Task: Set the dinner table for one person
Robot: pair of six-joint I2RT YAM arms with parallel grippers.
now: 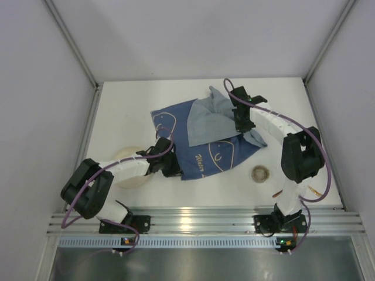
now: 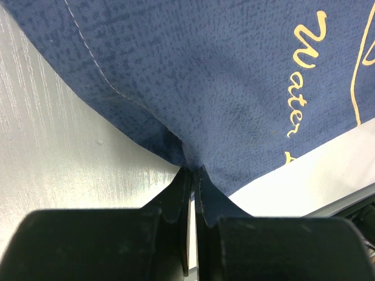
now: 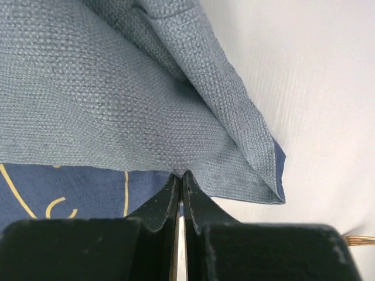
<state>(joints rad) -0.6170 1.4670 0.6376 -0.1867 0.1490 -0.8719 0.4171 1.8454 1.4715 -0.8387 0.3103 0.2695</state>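
The dinner table [image 1: 140, 99] is a white tabletop with a ribbed aluminium rail [image 1: 205, 221] along its near edge. A dark blue cloth [image 1: 214, 155] with pale line drawings lies on its middle, one part folded over and showing a lighter grey-blue underside [image 1: 208, 120]. My left gripper [image 1: 171, 170] is shut on the cloth's near left corner; in the left wrist view the gripper [image 2: 192, 170] pinches the dark fabric [image 2: 222, 76]. My right gripper [image 1: 245, 126] is shut on the folded-over part at the cloth's right side; in the right wrist view the gripper [image 3: 180, 174] pinches the grey-blue fabric [image 3: 105, 88].
A cream plate [image 1: 125, 157] lies at the near left, partly under my left arm. A small round cup [image 1: 260, 173] stands near the right arm. Copper-coloured cutlery [image 1: 276, 192] lies by the right arm's base, with another piece [image 1: 317, 191] further right. White walls enclose the table.
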